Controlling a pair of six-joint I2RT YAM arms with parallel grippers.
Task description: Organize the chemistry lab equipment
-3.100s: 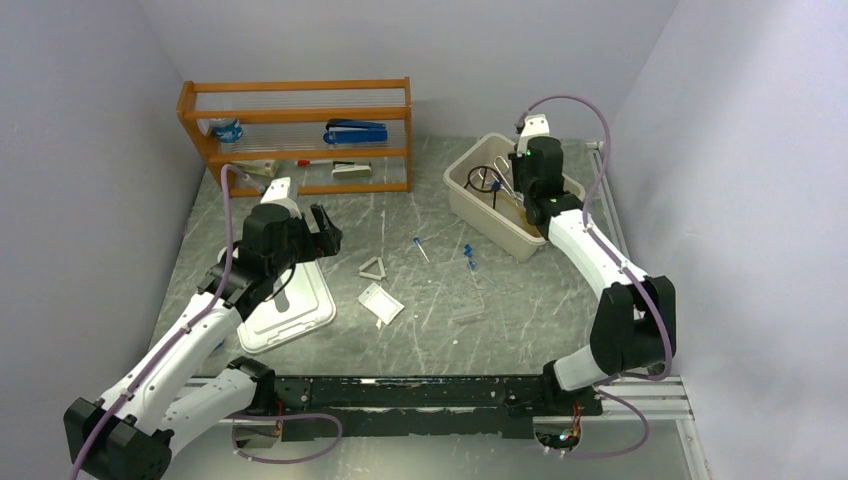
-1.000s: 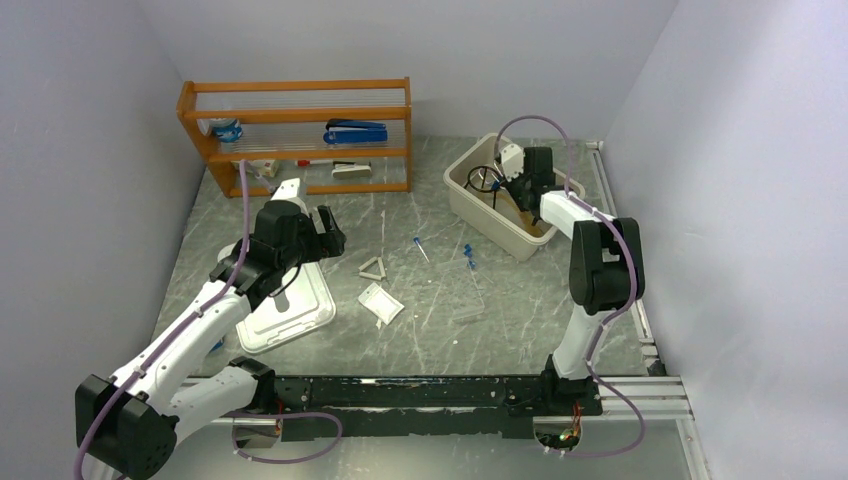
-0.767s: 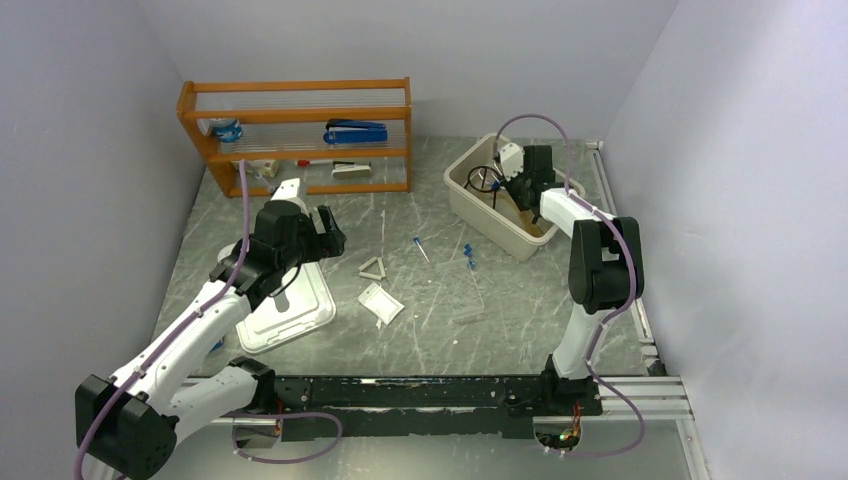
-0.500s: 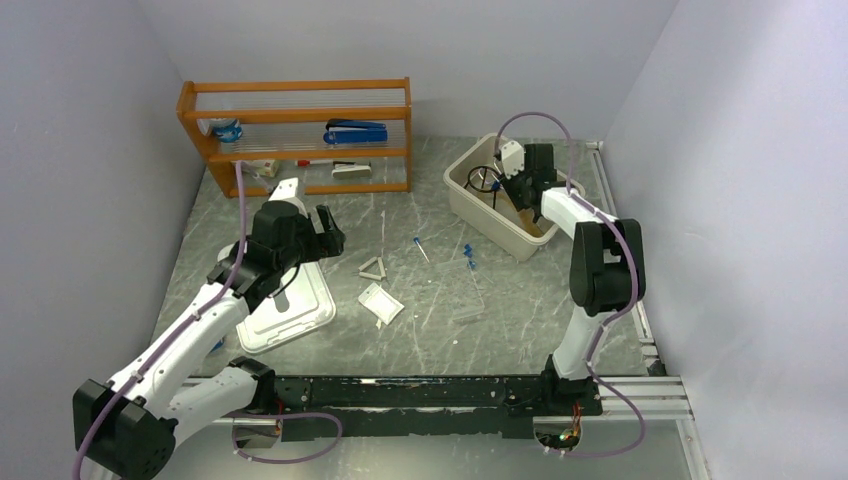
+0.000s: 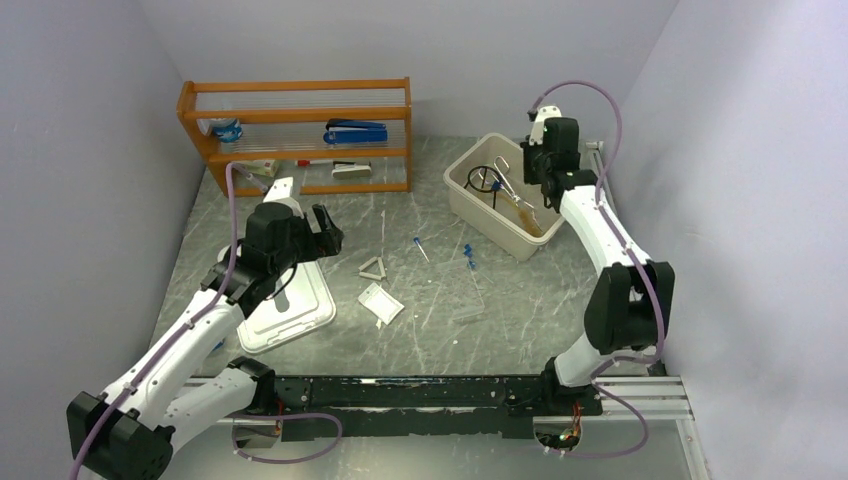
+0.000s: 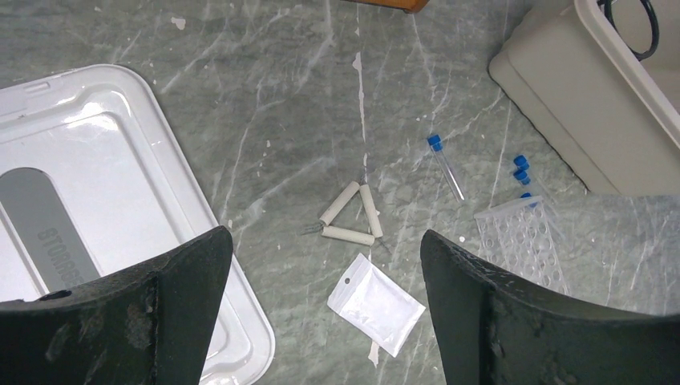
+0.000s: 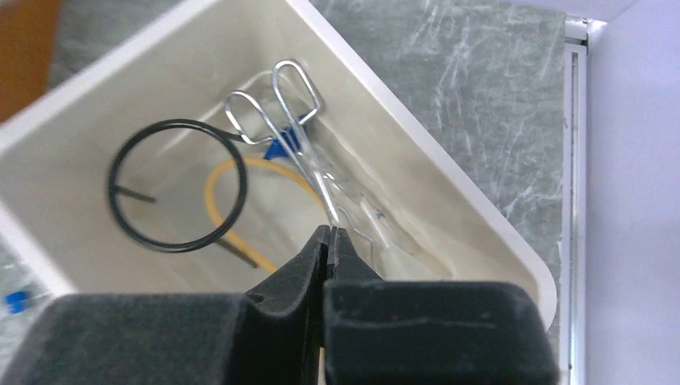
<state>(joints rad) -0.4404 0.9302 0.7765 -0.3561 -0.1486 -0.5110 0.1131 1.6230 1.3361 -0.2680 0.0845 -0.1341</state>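
The beige bin (image 5: 478, 222) at the back right holds the black wire ring (image 7: 178, 186), metal tongs (image 7: 309, 160) and amber tubing (image 7: 232, 172). My right gripper (image 7: 329, 233) is shut and empty, raised above the bin (image 7: 449, 163) near its far right side (image 5: 537, 188). My left gripper (image 6: 321, 237) is open and empty, hovering over the triangle (image 6: 349, 215) and a white packet (image 6: 375, 303). A blue-capped tube (image 6: 445, 164), loose blue caps (image 6: 521, 168) and the clear rack (image 6: 521, 249) lie on the table between the triangle and the bin.
A white bin lid (image 5: 290, 310) lies under my left arm (image 5: 325, 230). The orange shelf (image 5: 300, 135) with a blue stapler stands at the back left. Walls close in left, back and right.
My right gripper has risen out of the bin and moved back and to the right, and the arm has stretched out. My left arm has barely moved.
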